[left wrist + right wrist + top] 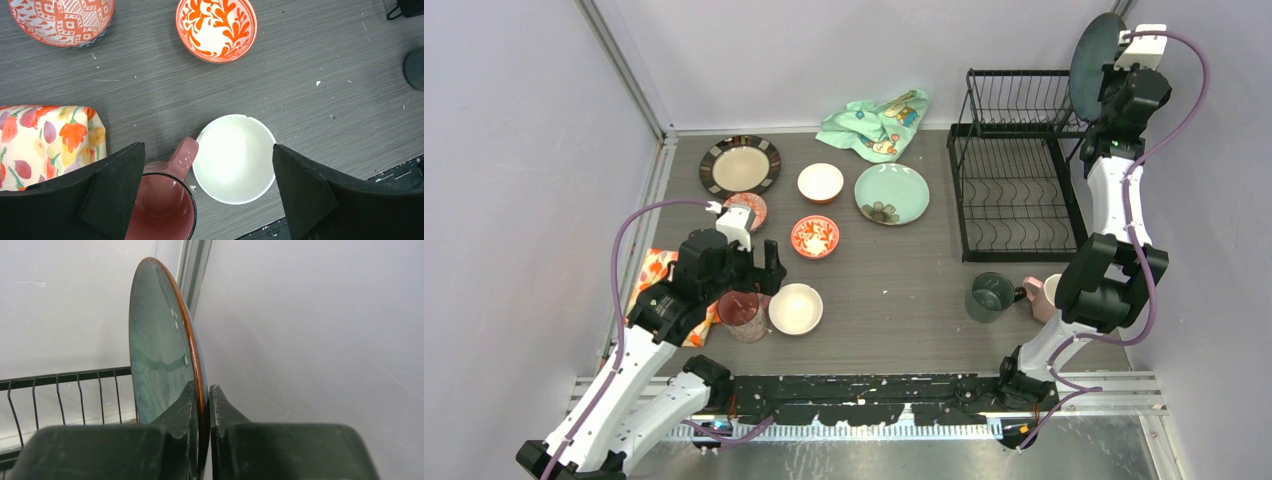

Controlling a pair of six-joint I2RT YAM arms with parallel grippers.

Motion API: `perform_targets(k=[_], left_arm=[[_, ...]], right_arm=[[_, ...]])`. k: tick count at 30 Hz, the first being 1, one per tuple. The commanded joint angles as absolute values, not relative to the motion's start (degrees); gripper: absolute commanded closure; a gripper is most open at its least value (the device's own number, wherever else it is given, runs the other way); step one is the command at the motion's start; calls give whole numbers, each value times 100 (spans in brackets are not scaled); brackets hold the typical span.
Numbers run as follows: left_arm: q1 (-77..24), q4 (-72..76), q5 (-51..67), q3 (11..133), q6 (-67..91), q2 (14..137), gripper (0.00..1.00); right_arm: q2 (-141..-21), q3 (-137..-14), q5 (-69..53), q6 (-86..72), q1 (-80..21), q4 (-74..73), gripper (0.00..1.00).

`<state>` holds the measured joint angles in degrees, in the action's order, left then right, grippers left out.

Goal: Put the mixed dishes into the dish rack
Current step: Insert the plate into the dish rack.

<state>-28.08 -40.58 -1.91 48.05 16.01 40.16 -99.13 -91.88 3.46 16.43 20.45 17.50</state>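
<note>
Well, my right gripper (pixel 202 405) is clamped on the rim of the dark blue-green plate (pixel 157 340), holding it upright above the dish rack (pixel 1014 200) at its far right corner, with the side wall (pixel 310 340) close beside it (tight there). The plate is glossy teal with a rusty edge. Well left of the rack, my left gripper (pixel 207 167) hangs spread wide over a pink cup (pixel 162 210) and a white bowl (pixel 235 160).

A lab test booth: plain pale walls (pixel 514 150), aluminium corner post (pixel 627 75), grey tabletop (pixel 904 270).

pale lavender walls (pixel 524 150) enclose a grey wood-grain table (pixel 904 260) on three sides.
</note>
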Motion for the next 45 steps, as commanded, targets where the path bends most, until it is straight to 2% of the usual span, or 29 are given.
perform_targets(k=[1, 45], left_arm=[[-2830, -3894, -237, 4825, 1512, 4006, 0], [-2830, -3885, -182, 4816, 1512, 3937, 0]], right_arm=[[-9430, -9324, 697, 1696, 2043, 2774, 99], [-9018, -8707, 731, 2062, 1961, 3438, 99]])
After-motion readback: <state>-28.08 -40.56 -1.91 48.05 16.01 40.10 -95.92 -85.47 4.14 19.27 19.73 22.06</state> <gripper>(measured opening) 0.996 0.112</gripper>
